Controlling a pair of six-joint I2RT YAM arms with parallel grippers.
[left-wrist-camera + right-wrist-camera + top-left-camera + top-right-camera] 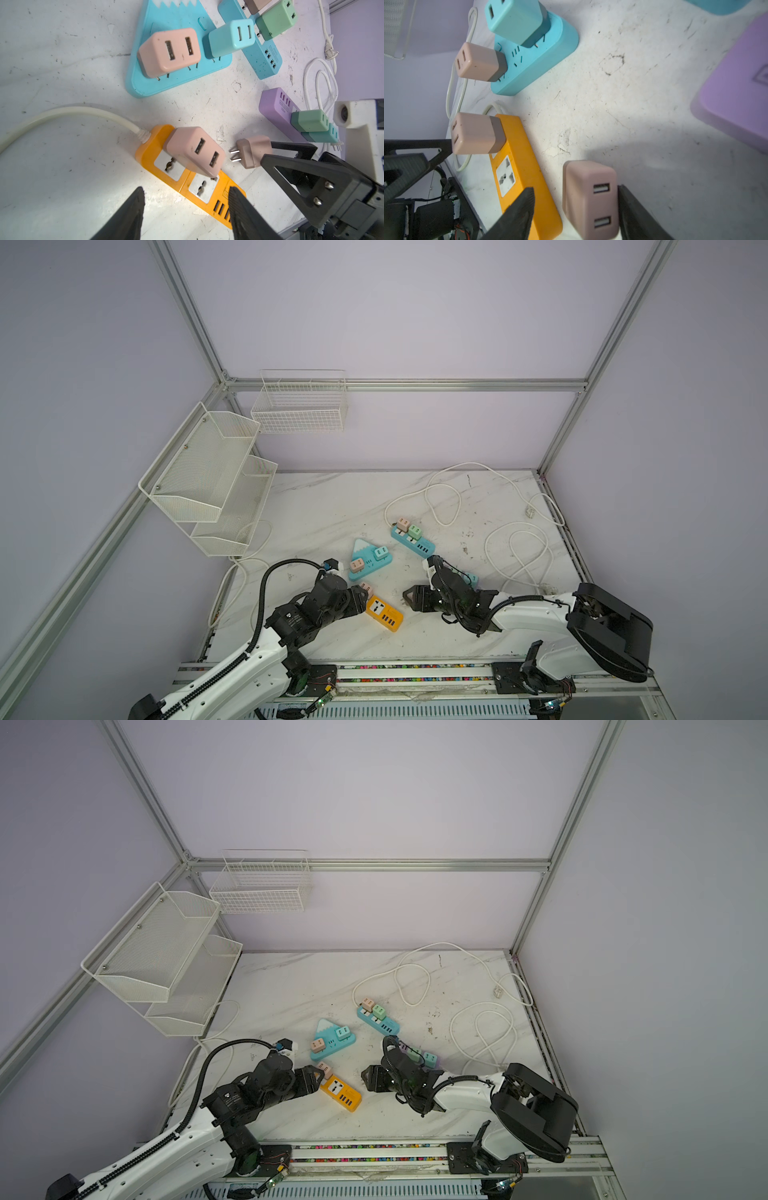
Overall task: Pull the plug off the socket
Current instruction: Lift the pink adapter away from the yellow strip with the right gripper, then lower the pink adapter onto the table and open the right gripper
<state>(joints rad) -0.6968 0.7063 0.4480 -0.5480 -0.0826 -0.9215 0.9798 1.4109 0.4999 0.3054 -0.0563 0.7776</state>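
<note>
Black-fingered, the left hand (pixel 186 189) stands with its jaws apart at the cord end of the orange socket strip (pixel 384 614). Both fingers are up above the tabletop, with a clear gap between, so it clamps nothing. At the strip's cord end a pink plug (pixel 195 153) sits seated, and a bare socket shows beside it.

Just right of the strip is the freed plug (pixel 254 152), its two prongs clear of any socket and pointing back toward the strip. Whether it rests on the tabletop or hangs just above it, I cannot tell. The right hand (pixel 575 189) is parted around it: one finger (pixel 633 207) lies against the plug's side and the other stands off with a clear gap, so nothing squeezes it.

The pull looks done, and the step in hand is the letting go. To do it well, spread the right hand wider until both fingers are clear. Then draw back along the line of the fingers, not sideways, so the touching finger neither drags nor flips the plug toward the purple strip (pixel 276 106) nearby on the right. The left hand is best kept by the orange strip, ready to steady it.
</note>
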